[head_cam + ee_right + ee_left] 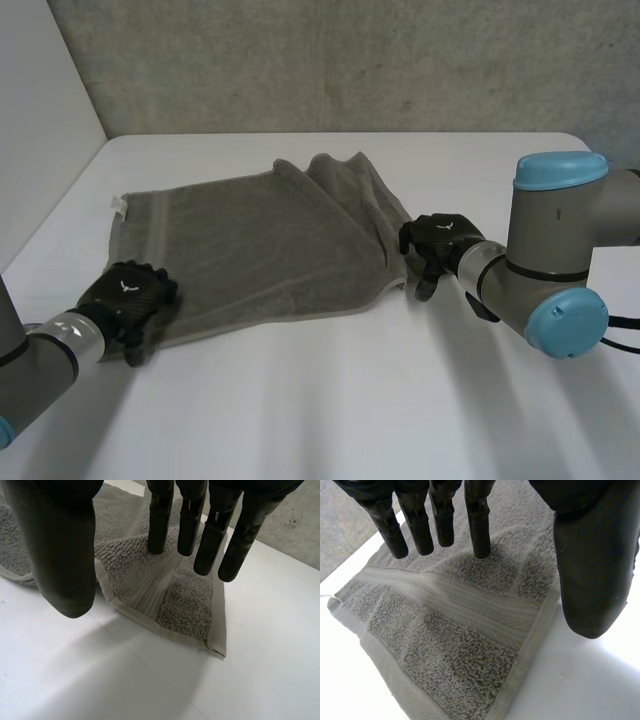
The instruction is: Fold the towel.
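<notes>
The grey terry towel [260, 250] lies spread on the white tabletop [350, 400], rumpled along its far right side. The left robot hand [128, 292] is at the near left corner and the right robot hand [440, 240] at the near right corner. Each has straight fingers over the cloth and its thumb apart by the hem, gripping nothing. This looks like the grasping step. Next, both should pinch their corners and carry them toward the far edge.
</notes>
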Robot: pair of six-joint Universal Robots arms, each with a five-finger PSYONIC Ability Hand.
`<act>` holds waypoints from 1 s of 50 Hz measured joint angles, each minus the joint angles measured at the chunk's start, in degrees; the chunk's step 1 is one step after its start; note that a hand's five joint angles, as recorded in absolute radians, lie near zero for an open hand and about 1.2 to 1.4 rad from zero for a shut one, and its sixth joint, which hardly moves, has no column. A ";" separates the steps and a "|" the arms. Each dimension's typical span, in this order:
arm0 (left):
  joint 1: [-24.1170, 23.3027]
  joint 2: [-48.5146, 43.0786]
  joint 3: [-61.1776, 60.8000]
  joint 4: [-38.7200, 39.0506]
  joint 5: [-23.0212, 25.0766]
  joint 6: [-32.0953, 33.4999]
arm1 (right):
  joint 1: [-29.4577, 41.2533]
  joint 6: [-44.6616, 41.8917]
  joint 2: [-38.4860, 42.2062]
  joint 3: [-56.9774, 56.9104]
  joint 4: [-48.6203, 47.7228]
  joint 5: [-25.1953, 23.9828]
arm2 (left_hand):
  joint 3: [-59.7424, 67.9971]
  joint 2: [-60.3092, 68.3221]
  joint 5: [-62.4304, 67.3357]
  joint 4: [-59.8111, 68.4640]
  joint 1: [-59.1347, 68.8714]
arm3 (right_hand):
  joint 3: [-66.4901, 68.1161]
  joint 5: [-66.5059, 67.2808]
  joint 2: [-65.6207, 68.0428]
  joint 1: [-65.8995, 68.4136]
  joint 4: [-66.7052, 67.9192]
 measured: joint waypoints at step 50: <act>-0.40 -5.43 6.65 3.62 -4.57 -1.34 | -1.46 -2.33 -0.26 0.35 -0.97 0.61 | 52.14 52.52 49.94 53.22 50.96 | 0.00 -0.49 0.00 -0.06 -0.03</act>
